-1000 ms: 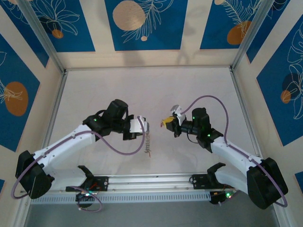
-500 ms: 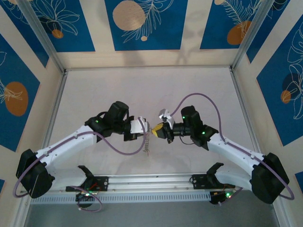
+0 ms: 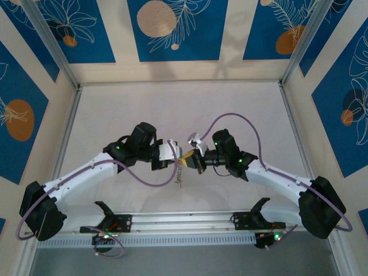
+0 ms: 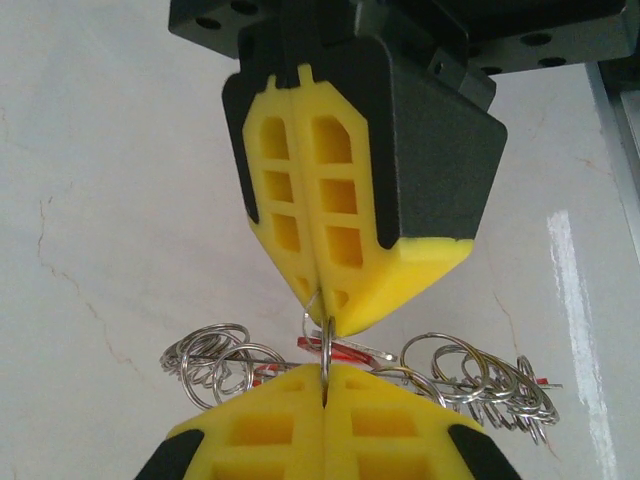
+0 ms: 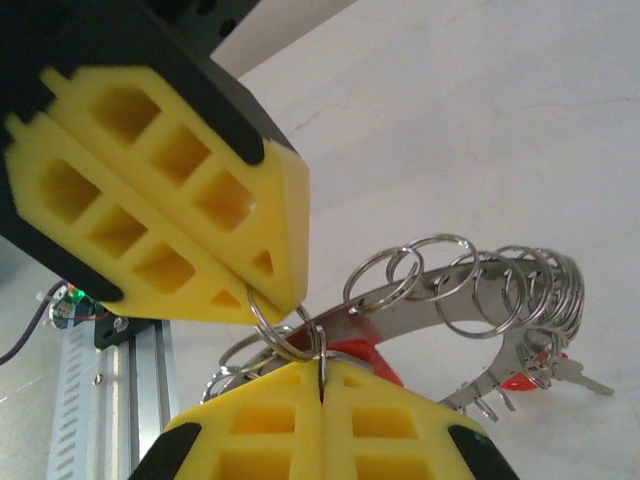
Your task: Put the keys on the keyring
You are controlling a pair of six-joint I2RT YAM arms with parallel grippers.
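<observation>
Pale table [image 3: 172, 103], mid-width toward its near edge: left gripper [image 4: 325, 378] and right gripper [image 5: 322, 372] meet tip to tip, 2 sets of jaws each clamped on thin loops [image 4: 327, 345] of the keyring [image 5: 440, 298] hanging between them; silver keys [image 5: 358, 354] dangle beneath.

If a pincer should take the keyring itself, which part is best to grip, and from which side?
Probably the flat grey band of the keyring, on the barer stretch near the right pincer, which is shut on a small loop with the left pincer. Come from its outer edge, one finger on each flat face; the far bend is crowded with more of them.
</observation>
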